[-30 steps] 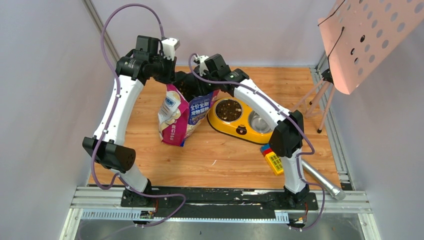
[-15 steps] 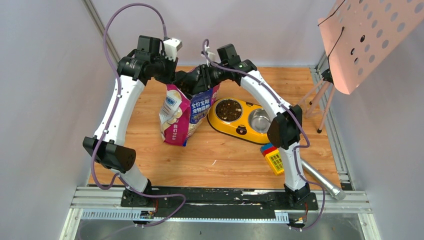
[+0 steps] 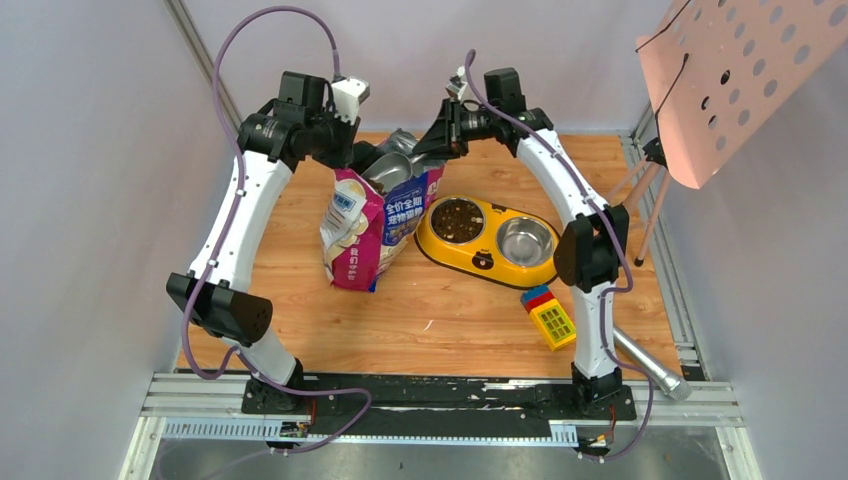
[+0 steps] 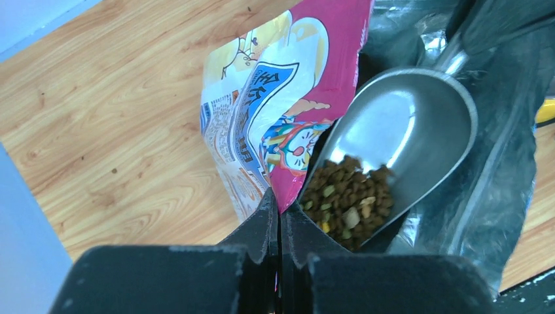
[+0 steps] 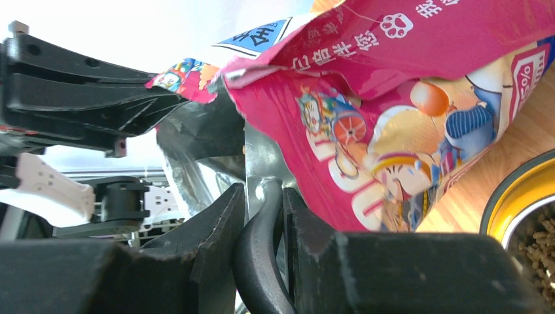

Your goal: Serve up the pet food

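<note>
Bag (image 4: 255, 118): glossy printed film, crinkled foil lining. Scoop (image 4: 406, 124): smooth, dull-sheen metal. Kibble (image 4: 343, 199): matt, rough. Table (image 3: 440, 310): wood-grain. Feeder (image 3: 450, 252): glossy plastic.

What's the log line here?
left gripper: shut on bag edge | right gripper: shut on scoop handle | scoop: holds kibble, at bag mouth | feeder: kibble in one bowl

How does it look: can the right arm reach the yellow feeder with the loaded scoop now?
Probably yes. The right end effector holds the scoop at the mouth of the bag; the feeder lies beside it, with nothing between. The left end effector only pinches the bag's edge.
</note>
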